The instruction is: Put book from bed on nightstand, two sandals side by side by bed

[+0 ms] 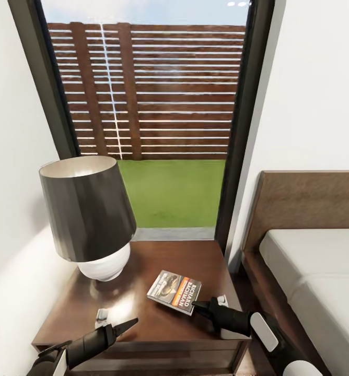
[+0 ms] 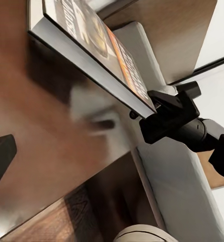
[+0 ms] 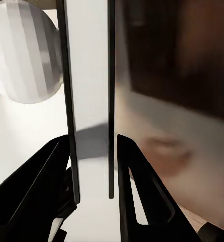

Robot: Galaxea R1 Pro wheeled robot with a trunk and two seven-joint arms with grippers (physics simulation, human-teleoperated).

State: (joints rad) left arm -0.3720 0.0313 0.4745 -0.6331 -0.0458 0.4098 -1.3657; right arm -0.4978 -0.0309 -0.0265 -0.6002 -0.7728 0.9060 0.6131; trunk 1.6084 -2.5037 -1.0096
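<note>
The book (image 1: 175, 291), dark-covered with an orange band, hovers low and tilted over the nightstand (image 1: 195, 256), right of its middle. My right gripper (image 1: 206, 303) is shut on the book's near right corner. In the right wrist view its two black fingers (image 3: 129, 171) flank the grey page edge (image 3: 89, 101). The left wrist view has the raised book (image 2: 91, 45) casting a shadow on the wood, with the right gripper (image 2: 164, 113) at its corner. My left gripper (image 1: 119, 318) is open and holds nothing, over the nightstand's front left. The bed (image 1: 310, 261) lies to the right. The sandals are out of view.
A lamp (image 1: 85, 209) with a dark shade and white round base stands on the nightstand's back left. White wall runs along the left. Behind is a tall dark-framed window (image 1: 143, 104) onto grass and a slatted fence. A narrow gap separates nightstand and bed frame.
</note>
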